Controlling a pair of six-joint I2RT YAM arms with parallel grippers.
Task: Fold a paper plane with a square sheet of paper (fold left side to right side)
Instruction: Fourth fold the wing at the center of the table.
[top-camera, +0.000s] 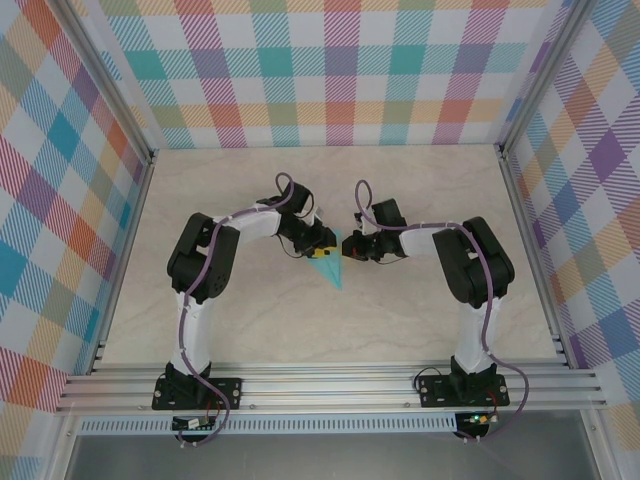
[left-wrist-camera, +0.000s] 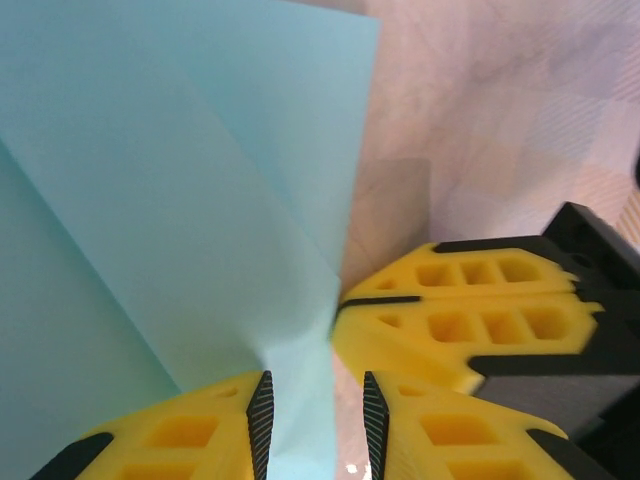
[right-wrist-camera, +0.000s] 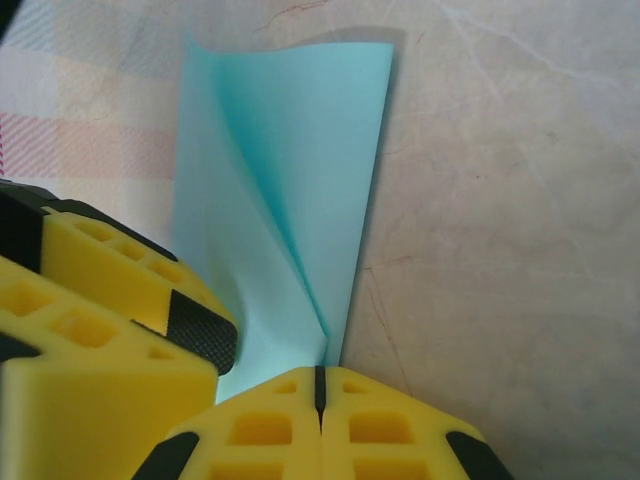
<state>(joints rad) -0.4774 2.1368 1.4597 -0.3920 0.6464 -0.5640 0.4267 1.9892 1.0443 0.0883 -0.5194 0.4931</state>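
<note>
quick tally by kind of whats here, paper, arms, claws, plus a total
paper plane: 1
robot arms: 2, left arm and right arm
claws: 2, left claw and right claw
total: 5

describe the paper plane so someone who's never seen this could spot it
On the beige table, find the centre, where the left gripper and right gripper meet. Between them is the paper plane, its sharp tip pointing toward the near edge. It's the one turquoise thing among yellow-and-black hardware.
</note>
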